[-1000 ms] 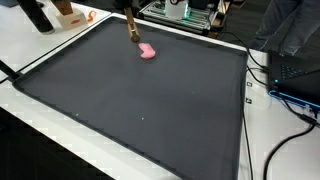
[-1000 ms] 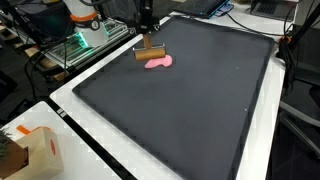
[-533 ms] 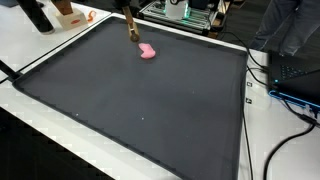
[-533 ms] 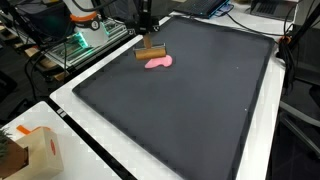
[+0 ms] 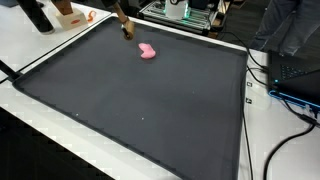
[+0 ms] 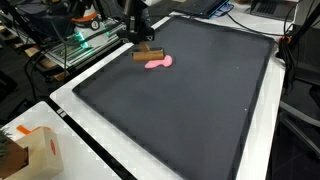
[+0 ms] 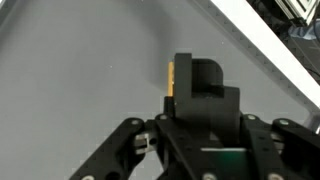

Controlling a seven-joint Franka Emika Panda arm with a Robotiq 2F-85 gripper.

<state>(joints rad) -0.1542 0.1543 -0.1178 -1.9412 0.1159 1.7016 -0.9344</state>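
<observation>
Wooden cylinder [image 6: 147, 56] clamped in my gripper [image 6: 144, 47], near one edge of the black mat [image 6: 190, 105].

From my station I see the jaws closed on the cylinder from above. In the wrist view only a thin yellowish strip of it [image 7: 171, 82] shows beside the dark fingers [image 7: 205, 85]. It probably hangs well above the mat rather than resting on it, though the angle is too poor for me to be sure. A pink piece [image 6: 158, 63] lies flat on the mat close by, and in an exterior view there is a clear gap between it [image 5: 147, 51] and the cylinder [image 5: 125, 31]. The mat sits on a white table [image 6: 95, 135], and a cardboard box [image 6: 35, 150] stands well apart at the table's corner.
</observation>
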